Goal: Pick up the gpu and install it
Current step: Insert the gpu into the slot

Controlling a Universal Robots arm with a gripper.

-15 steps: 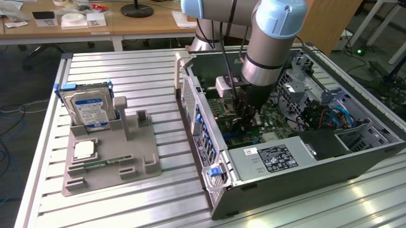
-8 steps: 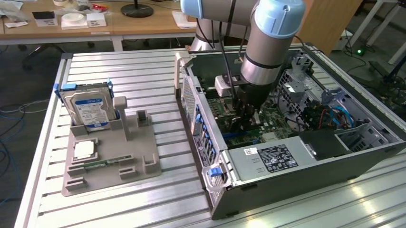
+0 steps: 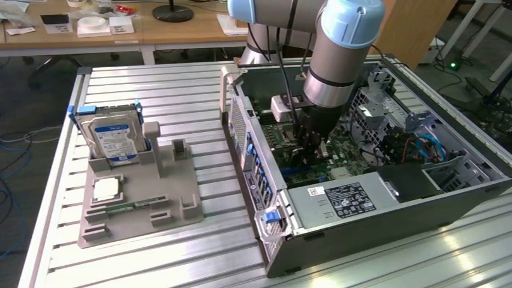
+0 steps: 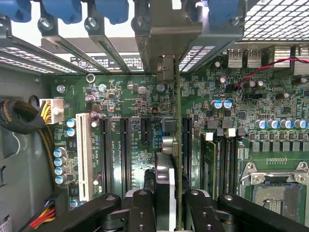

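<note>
Wrist view puts us right over the motherboard (image 4: 145,111), and the gripper (image 4: 166,203) has its fingers (image 4: 142,208) partly closed on the gpu (image 4: 164,179), seen edge-on and standing upright between them. The card sits in line with the expansion slots (image 4: 125,150), its metal bracket end (image 4: 165,67) up against the case's rear slot frame. Whether it is fully seated, I cannot tell. Over on the exterior view, the arm (image 3: 340,60) reaches down into the open computer case (image 3: 448,180) on the desk (image 3: 160,90). Well apart, toward the exterior view's left, a hard drive (image 3: 112,135) stands upright in a grey holder (image 3: 172,204), with a processor chip (image 3: 105,189) lying flat just in front.
</note>
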